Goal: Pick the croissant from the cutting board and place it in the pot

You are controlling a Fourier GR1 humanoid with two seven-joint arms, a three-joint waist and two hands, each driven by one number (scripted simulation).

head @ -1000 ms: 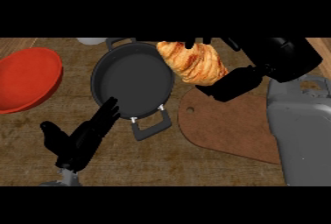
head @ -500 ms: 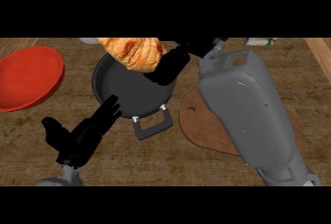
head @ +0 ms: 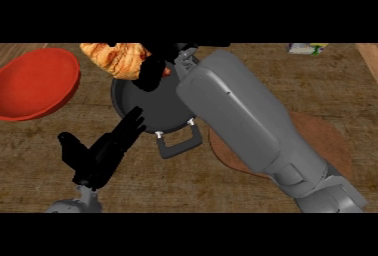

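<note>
My right hand (head: 159,67) is shut on the golden croissant (head: 117,58) and holds it over the far left rim of the dark pot (head: 151,114). The grey right forearm (head: 244,120) crosses the view and hides much of the pot and of the brown cutting board (head: 325,145) at the right. The pot's handle (head: 179,144) points toward me. My left hand (head: 100,155) stays open near the lower left, fingers up, beside the pot.
A red bowl (head: 37,82) sits at the left, close to the croissant. A small white and green object (head: 308,48) lies at the far right edge of the wooden counter.
The right hand has carried the croissant leftward from above the board, across the pot to its far left rim. The left hand has not moved.
</note>
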